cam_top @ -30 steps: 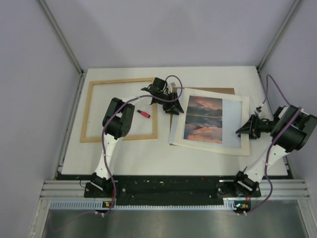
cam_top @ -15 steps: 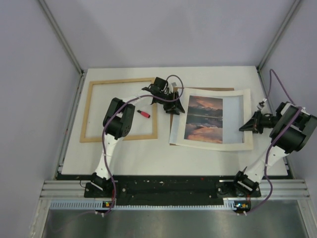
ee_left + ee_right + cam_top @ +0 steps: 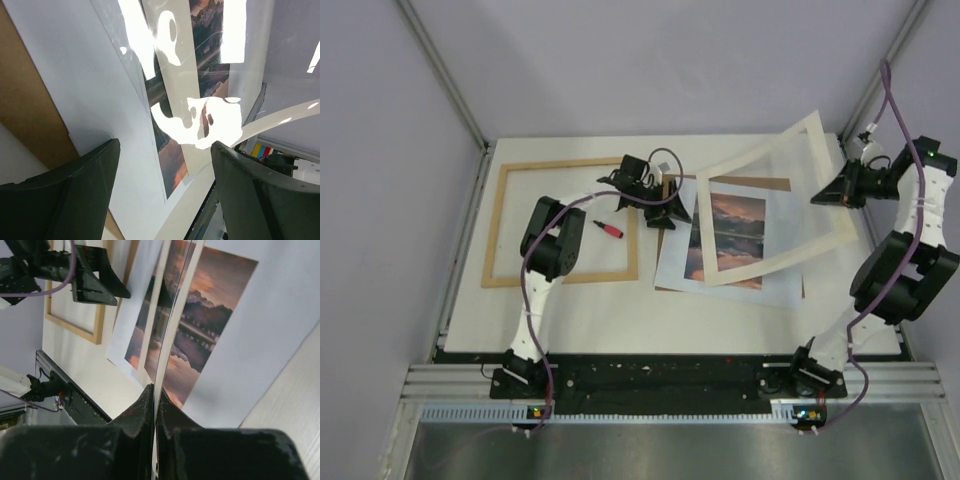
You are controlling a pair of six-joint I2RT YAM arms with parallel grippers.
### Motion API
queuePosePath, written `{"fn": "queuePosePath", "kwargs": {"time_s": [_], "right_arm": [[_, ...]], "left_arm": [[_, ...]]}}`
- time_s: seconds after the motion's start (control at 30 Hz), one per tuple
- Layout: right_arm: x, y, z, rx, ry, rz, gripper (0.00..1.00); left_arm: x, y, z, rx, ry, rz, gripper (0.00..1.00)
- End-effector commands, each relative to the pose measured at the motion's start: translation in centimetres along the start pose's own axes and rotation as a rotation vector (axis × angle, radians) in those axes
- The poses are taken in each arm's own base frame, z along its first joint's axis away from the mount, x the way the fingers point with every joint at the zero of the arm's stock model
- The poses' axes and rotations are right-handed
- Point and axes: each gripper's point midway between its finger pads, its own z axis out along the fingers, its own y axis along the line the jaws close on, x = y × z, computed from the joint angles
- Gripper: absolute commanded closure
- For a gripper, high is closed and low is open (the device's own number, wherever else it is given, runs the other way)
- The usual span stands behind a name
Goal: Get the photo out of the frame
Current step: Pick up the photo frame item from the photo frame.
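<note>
The frame (image 3: 496, 225) lies empty on the left. Left gripper (image 3: 670, 215), jaws apart, hovers over the photo (image 3: 675, 270), lying flat at centre (thin, floppy, easily creased, I'd guess): lift it by a white margin. Right gripper (image 3: 828, 195) pinches the raised white mat (image 3: 760, 148).

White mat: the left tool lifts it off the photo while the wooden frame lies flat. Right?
No: the right tool lifts the white mat off the photo, gripping its edge, as the top external view shows; the wooden frame does lie flat.
</note>
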Motion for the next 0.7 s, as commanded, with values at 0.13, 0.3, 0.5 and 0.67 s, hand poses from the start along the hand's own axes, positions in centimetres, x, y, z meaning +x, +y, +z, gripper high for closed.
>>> {"fn": "queuePosePath", "kwargs": {"time_s": [0.13,0.3,0.5,0.67], "right_arm": [[-8.7,13.0,-0.8,-0.166,-0.168,-0.217,1.0],[-10.9,18.7,-0.3,-0.27,-0.217,-0.278,1.0],[-14.3,25.3,-2.4,-0.461,-0.358,-0.314,1.0],[-15.1,31.7,-3.5,-0.639,-0.397,-0.388,1.0]], "left_arm": [[-3.4,-4.0,-7.5,0.166,-0.153,0.089,0.18],[-4.8,-6.1,-14.5,0.248,-0.253,0.162,0.16],[-5.1,-6.0,-23.3,0.278,-0.392,0.206,0.14],[-5.2,-3.3,-30.8,0.237,-0.543,0.158,0.13]]}}
